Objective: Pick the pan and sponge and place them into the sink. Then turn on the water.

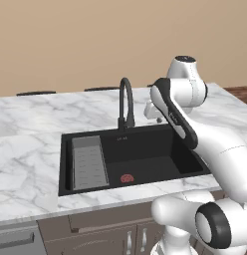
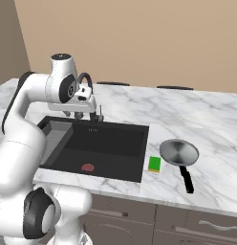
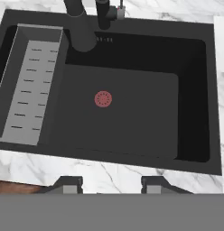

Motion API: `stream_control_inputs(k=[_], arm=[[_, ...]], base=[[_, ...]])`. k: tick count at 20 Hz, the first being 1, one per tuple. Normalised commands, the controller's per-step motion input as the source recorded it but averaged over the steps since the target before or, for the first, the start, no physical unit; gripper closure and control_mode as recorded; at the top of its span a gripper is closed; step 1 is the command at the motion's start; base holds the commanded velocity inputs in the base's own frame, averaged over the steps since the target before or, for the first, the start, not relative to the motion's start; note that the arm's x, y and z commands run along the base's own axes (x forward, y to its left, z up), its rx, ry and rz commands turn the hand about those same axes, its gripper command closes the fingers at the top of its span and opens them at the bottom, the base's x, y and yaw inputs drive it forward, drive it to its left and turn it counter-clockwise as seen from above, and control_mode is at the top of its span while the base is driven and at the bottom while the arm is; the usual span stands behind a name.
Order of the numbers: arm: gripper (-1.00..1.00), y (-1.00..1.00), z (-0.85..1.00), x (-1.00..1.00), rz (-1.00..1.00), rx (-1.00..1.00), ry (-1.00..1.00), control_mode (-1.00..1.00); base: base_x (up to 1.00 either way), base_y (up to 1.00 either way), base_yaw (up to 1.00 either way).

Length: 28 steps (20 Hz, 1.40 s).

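Black sink (image 2: 106, 143): one, basin floor bare around one red drain mark (image 3: 103, 99). One pan (image 2: 178, 153), one sponge (image 2: 155, 164) on counter just right of rim. Gripper (image 3: 111, 184) above front edge, partly parted, empty.

arm (image 1: 215, 144): glossy white rounded links
joints: dark grey caps, black band along one link
finger tips (image 3: 68, 184): small, dark grey, squared

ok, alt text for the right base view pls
A silver pan with a black handle and a small sponge sit on the marble counter right of an empty black sink with a red drain mark. The white arm rises at left, its gripper above the sink's front edge.
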Motion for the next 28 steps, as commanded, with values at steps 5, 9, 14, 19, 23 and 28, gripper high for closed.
stream_control_inputs(k=[5, 9, 14, 19, 23, 28], arm=[[-1.00, -0.12, 0.00, 0.00, 0.00, -0.01, 0.00, -1.00], [-1.00, -0.13, -0.04, 0.00, 0.00, -0.04, 0.00, -1.00], [-1.00, -0.11, -0.07, -0.01, 0.00, -0.05, 0.00, -1.00], [-1.00, -0.18, -0.13, 0.12, 0.00, -0.03, -0.02, -1.00], [-1.00, -0.15, -0.24, 0.02, 0.00, 0.00, -0.01, -1.00], [-1.00, -0.10, -0.27, 0.09, 0.00, 0.00, -0.02, -1.00]], base=[[0.00, 0.00, 0.00], [0.00, 0.00, 0.00], [0.00, 0.00, 0.00], [0.00, 0.00, 0.00], [0.00, 0.00, 0.00], [0.00, 0.00, 0.00]])
